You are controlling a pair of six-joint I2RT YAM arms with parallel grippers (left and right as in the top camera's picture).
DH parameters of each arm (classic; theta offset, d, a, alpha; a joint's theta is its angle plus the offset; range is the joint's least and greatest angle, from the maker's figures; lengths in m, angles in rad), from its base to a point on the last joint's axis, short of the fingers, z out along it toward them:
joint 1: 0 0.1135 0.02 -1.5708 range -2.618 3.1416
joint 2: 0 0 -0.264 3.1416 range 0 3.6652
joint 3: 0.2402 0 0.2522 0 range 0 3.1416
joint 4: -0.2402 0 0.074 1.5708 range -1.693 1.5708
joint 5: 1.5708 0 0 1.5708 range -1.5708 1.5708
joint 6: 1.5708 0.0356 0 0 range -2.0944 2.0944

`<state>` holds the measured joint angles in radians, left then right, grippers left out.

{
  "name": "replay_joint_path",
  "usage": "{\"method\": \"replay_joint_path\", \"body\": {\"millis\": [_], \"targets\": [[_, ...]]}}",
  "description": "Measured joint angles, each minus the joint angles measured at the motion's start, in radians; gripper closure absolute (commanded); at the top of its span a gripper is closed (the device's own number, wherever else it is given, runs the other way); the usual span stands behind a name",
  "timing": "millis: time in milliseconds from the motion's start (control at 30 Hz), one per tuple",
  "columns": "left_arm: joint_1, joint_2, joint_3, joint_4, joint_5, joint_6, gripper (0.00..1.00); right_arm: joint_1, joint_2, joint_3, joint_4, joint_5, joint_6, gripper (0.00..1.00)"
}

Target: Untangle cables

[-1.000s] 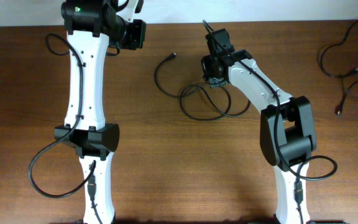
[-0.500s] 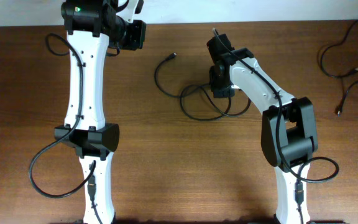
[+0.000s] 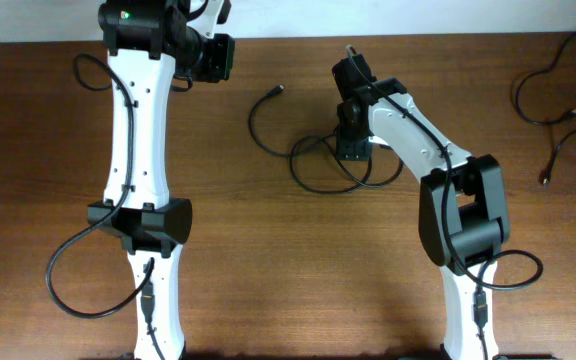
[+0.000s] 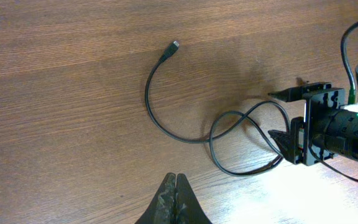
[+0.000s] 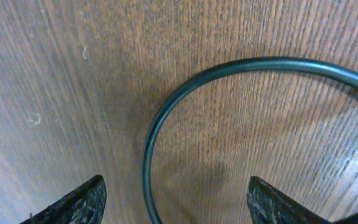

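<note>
A thin black cable (image 3: 313, 170) lies in tangled loops mid-table, and its free end with a small plug (image 3: 281, 90) curls off to the left. My right gripper (image 3: 353, 150) points down over the right side of those loops with its jaws open. In the right wrist view a curved strand of cable (image 5: 229, 65) runs on the wood between the fingers, nearer the left fingertip (image 5: 79, 198), touching neither. The left wrist view shows the same cable (image 4: 166, 124) and my left gripper (image 4: 176, 180) shut and empty, well clear of it.
More black cables (image 3: 540, 95) (image 3: 566, 148) lie at the far right of the table. The left arm's own thick wire (image 3: 78, 270) loops out near its base. The table's far edge (image 3: 418, 36) meets a white wall.
My right gripper has turned downward, moved slightly toward the front onto the cable loops, and opened its jaws. The left arm has stayed still.
</note>
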<state>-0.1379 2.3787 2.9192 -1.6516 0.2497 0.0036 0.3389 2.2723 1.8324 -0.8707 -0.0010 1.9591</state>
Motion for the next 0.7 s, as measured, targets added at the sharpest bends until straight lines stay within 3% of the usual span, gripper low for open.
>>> {"method": "replay_joint_path", "body": {"millis": [367, 400, 433, 700], "targets": [[0.0, 0.0, 0.0, -0.002, 0.0, 0.0, 1.0, 0.0, 0.037, 0.0, 0.017, 0.005, -0.002, 0.35], [0.0, 0.0, 0.0, -0.002, 0.0, 0.0, 1.0, 0.0, 0.045, 0.003, 0.018, 0.004, -0.003, 0.47], [0.0, 0.0, 0.0, -0.002, 0.0, 0.0, 1.0, 0.0, 0.047, 0.005, 0.026, 0.003, -0.006, 0.96], [0.0, 0.0, 0.0, -0.003, 0.0, 0.0, 1.0, -0.001, 0.065, 0.01, 0.079, 0.0, -0.087, 0.96]]}}
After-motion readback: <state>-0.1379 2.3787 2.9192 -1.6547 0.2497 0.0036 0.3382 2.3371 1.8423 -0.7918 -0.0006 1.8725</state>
